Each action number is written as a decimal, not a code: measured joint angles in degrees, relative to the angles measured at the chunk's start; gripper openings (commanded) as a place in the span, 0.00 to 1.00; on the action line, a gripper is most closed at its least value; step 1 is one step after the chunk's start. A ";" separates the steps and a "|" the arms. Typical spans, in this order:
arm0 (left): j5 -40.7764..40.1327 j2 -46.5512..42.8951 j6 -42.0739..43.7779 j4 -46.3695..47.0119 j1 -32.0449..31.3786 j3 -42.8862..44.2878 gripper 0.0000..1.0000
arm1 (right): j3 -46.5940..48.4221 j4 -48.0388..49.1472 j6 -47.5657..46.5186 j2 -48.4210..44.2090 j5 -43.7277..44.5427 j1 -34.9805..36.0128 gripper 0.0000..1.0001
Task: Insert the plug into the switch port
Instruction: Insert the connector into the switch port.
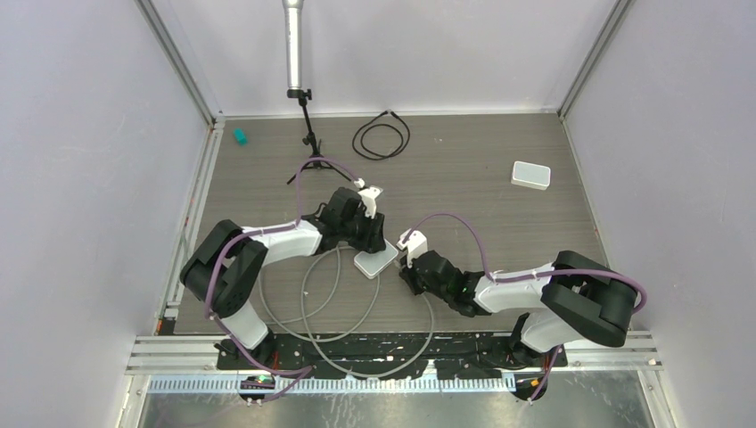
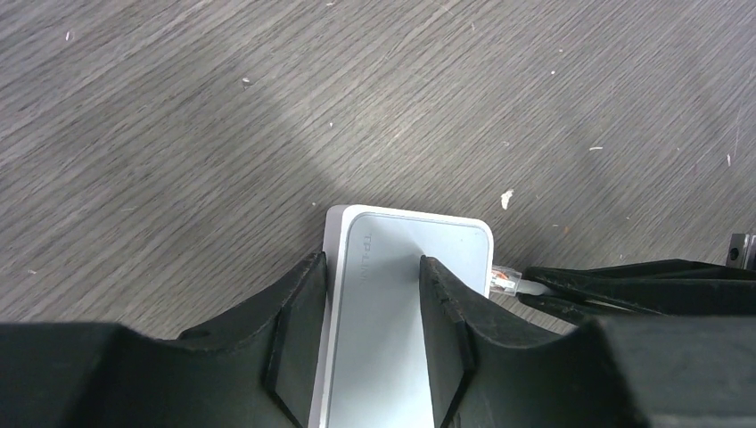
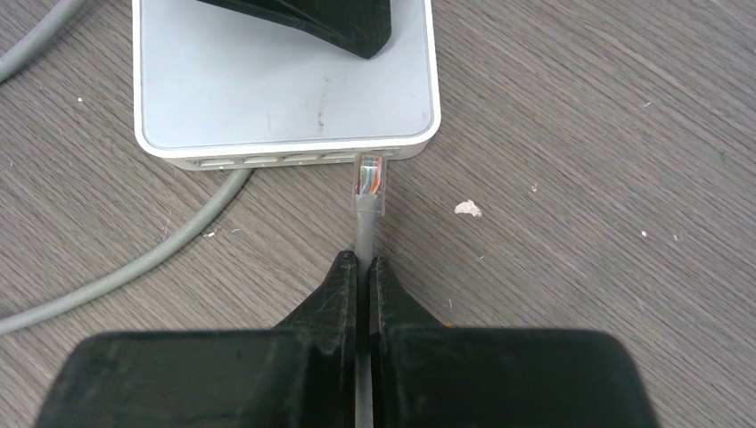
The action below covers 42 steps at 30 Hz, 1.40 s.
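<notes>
The white switch (image 1: 374,261) lies flat on the table. My left gripper (image 1: 370,234) is closing on it: in the left wrist view (image 2: 373,263) one finger sits at the switch's (image 2: 401,259) left edge and the other lies over its top face. My right gripper (image 3: 364,260) is shut on the grey cable (image 3: 364,234) just behind the clear plug (image 3: 369,183). The plug's tip is at the rightmost port (image 3: 374,159) in the switch's (image 3: 267,80) near side. How far in it is, I cannot tell. The plug (image 2: 505,281) also shows beside the switch.
The grey cable lies in loops (image 1: 357,312) in front of the switch, one run (image 3: 134,267) passing left of the plug. A second white box (image 1: 530,174), a coiled black cable (image 1: 382,138), a tripod stand (image 1: 308,143) and a small teal object (image 1: 239,135) sit further back.
</notes>
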 measured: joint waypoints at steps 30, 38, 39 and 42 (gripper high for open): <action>1.22 2.25 1.75 -0.09 0.11 2.58 0.36 | 4.74 -9.42 -3.63 0.09 -1.18 -2.08 0.01; 1.18 2.62 2.45 -0.11 0.00 3.08 0.35 | 5.03 -9.68 -3.63 0.09 -1.70 -2.25 0.01; 1.18 2.67 2.54 -0.11 -0.02 3.13 0.35 | 5.09 -9.70 -3.63 0.09 -1.81 -2.23 0.01; 1.09 2.67 2.82 -0.33 -0.02 3.26 0.35 | 5.53 -10.10 -3.78 0.07 -1.88 -2.25 0.01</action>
